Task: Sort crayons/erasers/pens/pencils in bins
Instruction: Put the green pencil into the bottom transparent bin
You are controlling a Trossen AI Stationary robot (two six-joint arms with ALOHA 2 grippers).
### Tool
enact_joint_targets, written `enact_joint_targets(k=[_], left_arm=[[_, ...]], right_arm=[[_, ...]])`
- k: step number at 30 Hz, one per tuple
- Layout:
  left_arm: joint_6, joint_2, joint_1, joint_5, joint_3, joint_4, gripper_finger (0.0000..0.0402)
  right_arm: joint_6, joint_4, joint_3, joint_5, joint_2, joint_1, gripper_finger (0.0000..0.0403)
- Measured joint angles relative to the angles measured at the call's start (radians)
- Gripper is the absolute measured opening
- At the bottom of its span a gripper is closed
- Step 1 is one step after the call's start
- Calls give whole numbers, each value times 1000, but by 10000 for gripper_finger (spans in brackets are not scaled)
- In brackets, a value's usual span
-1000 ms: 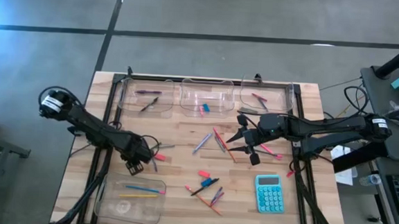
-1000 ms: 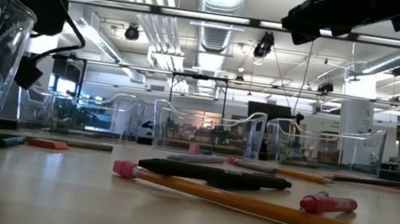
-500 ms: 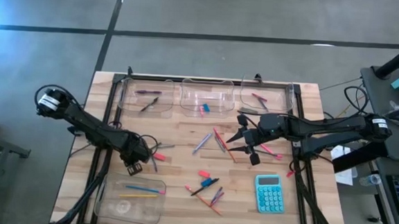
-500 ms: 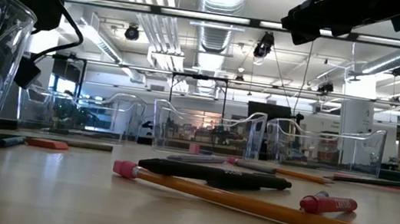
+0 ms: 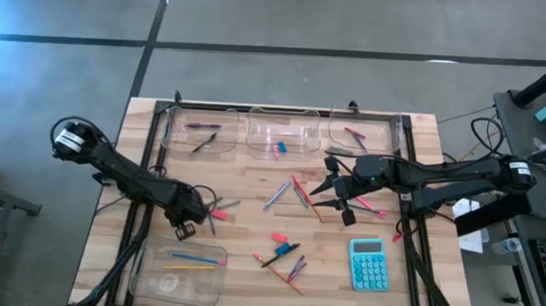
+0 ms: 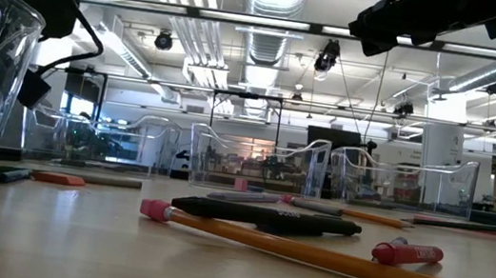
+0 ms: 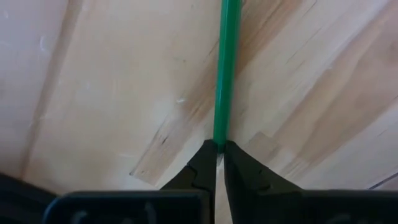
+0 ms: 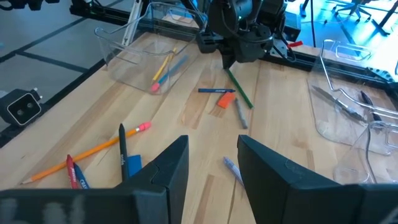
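Observation:
A green pencil (image 7: 224,74) lies flat on the wooden table near its left side. My left gripper (image 5: 193,226) stands over the pencil, pointing down and shut on it; the right wrist view shows the gripper (image 8: 233,59) with the pencil (image 8: 240,88) running out from under it. My right gripper (image 8: 211,162) hangs open above the table's right half (image 5: 338,201), holding nothing. Three clear bins (image 5: 280,133) line the far edge. Another bin (image 5: 178,271) sits near left with pencils in it. My left gripper pinches one end of the green pencil (image 7: 219,138) between its two fingertips. The fingers come from above, pointing down, one on each side of the shaft. The pencil lies on the wood and stretches away from the fingers.
A blue pen (image 8: 208,90), an orange eraser (image 8: 225,99) and a grey stick (image 8: 239,115) lie beside the green pencil. Loose sticks and erasers (image 5: 286,253) are strewn mid-table, and a teal calculator (image 5: 368,263) lies near right. An orange pencil (image 6: 310,253) and a black pen (image 6: 267,216) lie close to the low camera.
My left gripper has shut on the end of the green pencil while staying in place above it. The pencil still lies on the table.

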Motion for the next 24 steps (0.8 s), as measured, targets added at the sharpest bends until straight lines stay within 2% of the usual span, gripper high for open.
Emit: enact_joint_targets(k=[7,15,24], left_arm=[[-3,-49,1,-102,49,-77,1],[10,-91,1,-121,125,-197,0],[95,-98,-1,-130,297,-275,0]], right_arm=[[5,0,0,0,0,0,128],[4,1,0,0,0,0,128],[-1,4,0,17,0,0,128]])
